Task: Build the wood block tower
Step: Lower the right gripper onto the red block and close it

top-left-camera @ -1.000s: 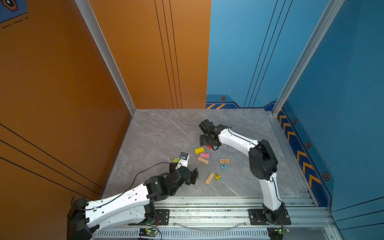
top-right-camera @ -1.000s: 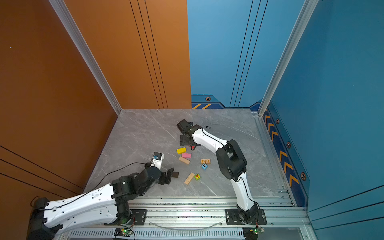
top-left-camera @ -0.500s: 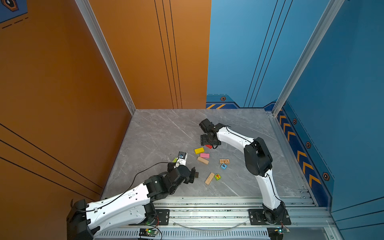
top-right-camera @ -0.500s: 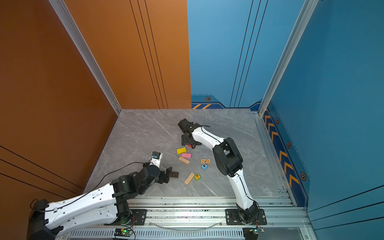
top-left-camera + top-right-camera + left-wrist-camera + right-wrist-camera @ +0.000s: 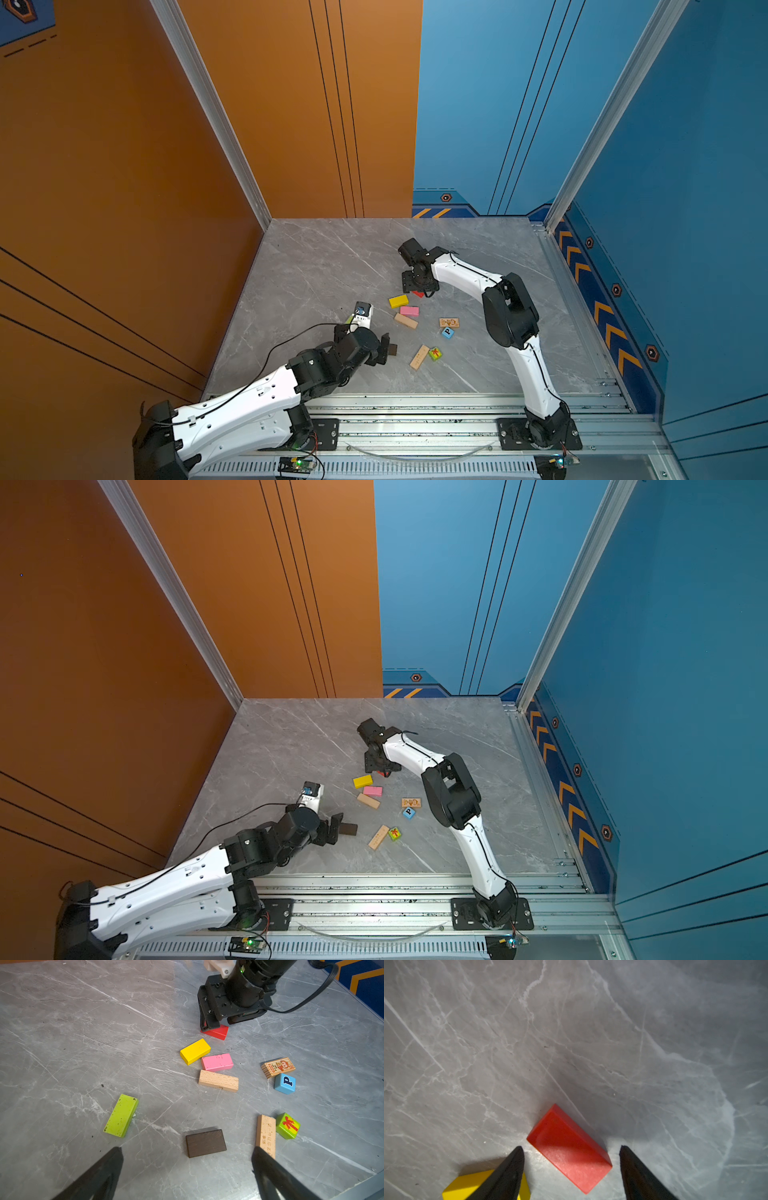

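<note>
Status: tower not begun. The left wrist view shows ten wooden blocks, each lying singly on the grey marbled table (image 5: pixel 62 1043). None rests on another.

Layout:
- Far cluster, close together: flat red wooden block (image 5: pixel 216 1033), yellow rectangular block (image 5: pixel 195 1051), pink rectangular block (image 5: pixel 217 1061), plain tan rectangular block (image 5: pixel 218 1081).
- Apart from these: tan block printed with a monkey (image 5: pixel 278 1067), with the blue "P" cube (image 5: pixel 285 1083) just beside it.
- Nearer the left arm: lime rectangular block (image 5: pixel 121 1115), dark brown flat block (image 5: pixel 205 1142), long tan block with printed characters (image 5: pixel 266 1134), and the green cube (image 5: pixel 288 1125) just beside that one.

Right pincer (image 5: pixel 570 1152): low over the table, jaws spread and straddling the flat red wooden block. A gap shows on each side, so there is no pinch yet. The yellow rectangular block lies just beside one finger.

Left pincer (image 5: pixel 187 1149): jaws spread wide and empty. It points at the dark brown flat block, which sits between the tips in its wrist view and looks untouched.

Assessment: the first pick is only being set up. Choosing a base and all of the stacking remain to be done.
</note>
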